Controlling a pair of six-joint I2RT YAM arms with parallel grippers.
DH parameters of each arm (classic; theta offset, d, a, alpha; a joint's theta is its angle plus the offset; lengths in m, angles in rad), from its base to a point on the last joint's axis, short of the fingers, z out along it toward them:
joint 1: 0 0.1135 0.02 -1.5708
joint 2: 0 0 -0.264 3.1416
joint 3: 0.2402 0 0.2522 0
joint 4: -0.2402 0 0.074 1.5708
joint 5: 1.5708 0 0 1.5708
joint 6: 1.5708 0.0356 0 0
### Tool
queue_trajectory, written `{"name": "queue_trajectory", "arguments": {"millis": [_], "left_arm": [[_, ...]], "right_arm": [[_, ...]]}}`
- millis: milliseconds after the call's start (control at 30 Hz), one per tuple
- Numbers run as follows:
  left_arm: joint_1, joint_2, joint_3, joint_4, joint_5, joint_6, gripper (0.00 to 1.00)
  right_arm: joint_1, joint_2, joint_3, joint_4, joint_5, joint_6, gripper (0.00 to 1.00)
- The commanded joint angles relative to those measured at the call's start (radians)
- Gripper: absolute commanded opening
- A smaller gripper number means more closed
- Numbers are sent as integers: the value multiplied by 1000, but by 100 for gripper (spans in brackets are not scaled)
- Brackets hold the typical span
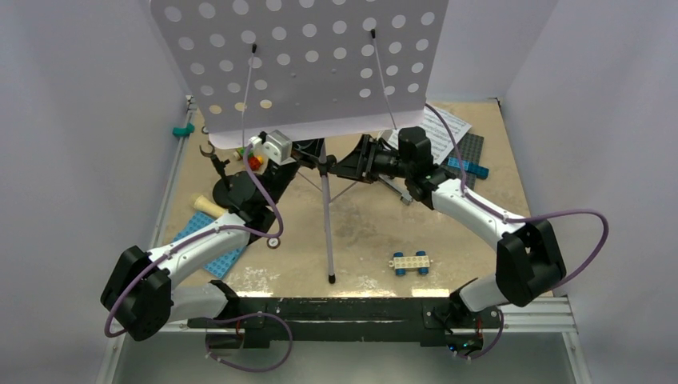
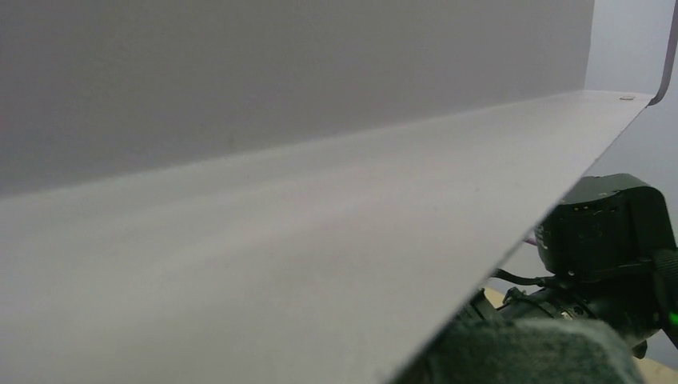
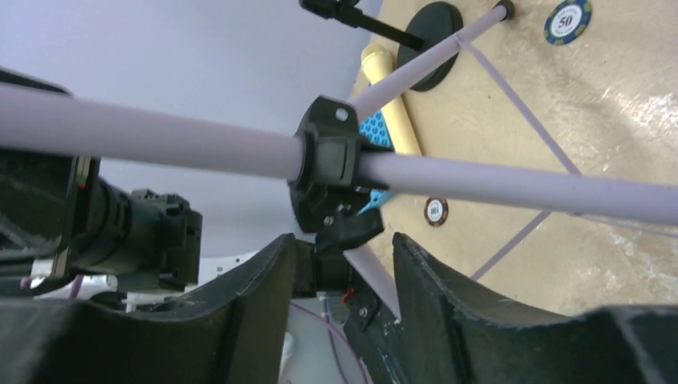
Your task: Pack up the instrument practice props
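Observation:
The lilac perforated music stand (image 1: pixel 304 64) stands on its thin tripod (image 1: pixel 326 216) at the table's middle. My right gripper (image 1: pixel 349 166) is open at the pole's black collar (image 3: pixel 324 156). In the right wrist view the collar's lever sits between the gripper's (image 3: pixel 344 244) fingers. My left gripper (image 1: pixel 304 152) is under the desk's lip (image 2: pixel 320 240), which hides its jaws. White sheet-music pages (image 1: pixel 444 124) lie at the back right. The cream-yellow microphone (image 1: pixel 209 206) lies next to the black round-base mic stand (image 1: pixel 236 192) on the left.
A blue baseplate (image 1: pixel 209 240) lies front left. A grey baseplate (image 1: pixel 473 148) with blue bricks (image 1: pixel 468 166) is back right. A toy car with blue wheels (image 1: pixel 411 262) is front centre. Poker chips (image 3: pixel 567 20) lie near the tripod's feet. Coloured bricks (image 1: pixel 254 162) sit by my left gripper.

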Motion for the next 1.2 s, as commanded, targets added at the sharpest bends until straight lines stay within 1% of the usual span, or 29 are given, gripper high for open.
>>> {"name": "queue_trajectory", "arguments": {"millis": [0,67,267,333,400,433,500,700,767,867,1033,1100,1133,1167], "left_arm": [[-9,-12,-6,-89,74,-24,0],[-9,-10,-7,-95,81,-26,0],[-11,-8,-7,-112,92,-27,0],[-11,-8,-8,-118,94,-32,0],[-11,-7,-10,-122,96,-37,0],[-11,-6,-10,-127,98,-41,0],[-13,-2,-5,-146,100,-49,0],[-20,7,2,-174,107,-71,0],[-23,6,3,-184,110,-73,0],[-23,8,3,-191,111,-79,0],[-23,14,4,-191,116,-91,0],[-23,16,2,-190,116,-96,0],[-23,16,1,-188,119,-97,0],[-23,16,1,-186,119,-98,0]], "right_arm": [[1,50,66,37,-28,14,46],[1,60,63,64,-32,24,38],[3,75,64,104,-58,38,24],[2,70,59,109,-54,21,15],[3,63,48,132,-60,0,2],[3,59,38,153,-58,-16,0],[3,57,24,175,-52,-65,0],[4,59,14,158,-9,-201,0],[8,40,0,135,45,-270,0],[39,0,-12,64,178,-435,0],[76,-69,-84,71,371,-598,0],[78,-85,-89,56,410,-599,0],[78,-91,-84,40,395,-572,0],[75,-95,-76,23,362,-537,4]]}}
